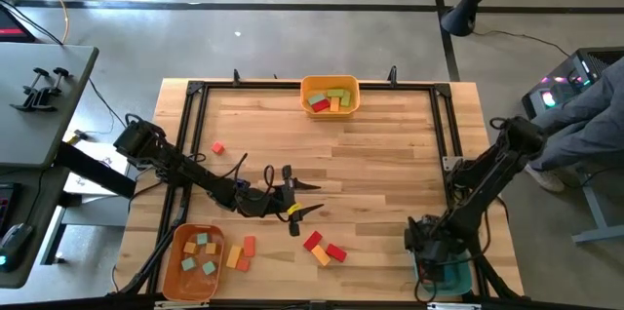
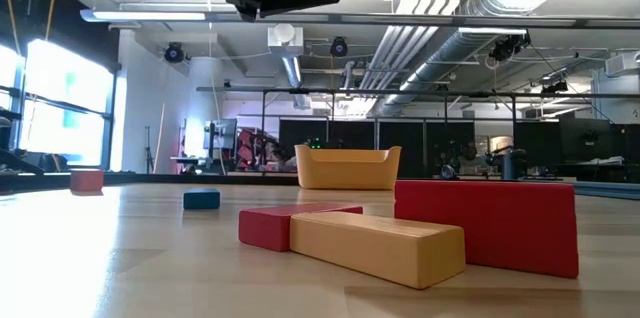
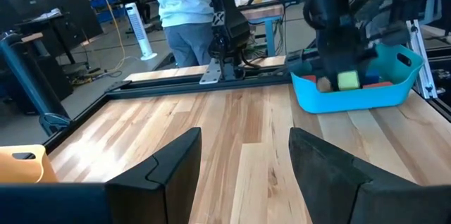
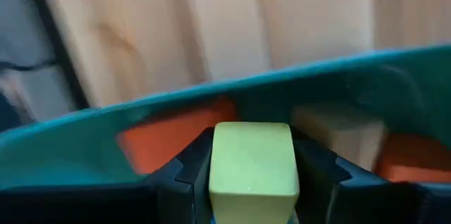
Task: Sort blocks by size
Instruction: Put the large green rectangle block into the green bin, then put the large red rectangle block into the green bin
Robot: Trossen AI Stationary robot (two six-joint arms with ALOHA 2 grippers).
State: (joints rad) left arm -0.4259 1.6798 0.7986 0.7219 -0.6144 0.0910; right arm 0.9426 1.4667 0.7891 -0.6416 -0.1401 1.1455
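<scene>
My right gripper (image 4: 251, 175) pinches a pale green cube (image 4: 252, 159), matte, square-edged, just over the teal bin (image 1: 450, 276) at the table's 5 o'clock corner. Inside that smooth plastic bin: orange and tan blocks under the cube, shapes blurred.

My left gripper (image 1: 304, 199) hangs spread and empty near table centre, dark angular fingers (image 3: 165, 175) over bare boards.

Table (image 1: 390, 154): pale wood planks, visible grain, black metal frame round the edge.

Loose blocks at 6 o'clock: two red (image 1: 313, 241) and one tan-orange bar (image 2: 378, 244), touching in a cluster; a small red cube (image 1: 217, 147) towards 9 o'clock; orange bars (image 1: 241, 254) just beside the orange bin (image 1: 173, 261).

Orange bin, 7 o'clock corner: small teal, green and yellow cubes.

Yellow bin (image 1: 330, 108), 12 o'clock edge: red, orange and green bars.

No readable writing anywhere
</scene>
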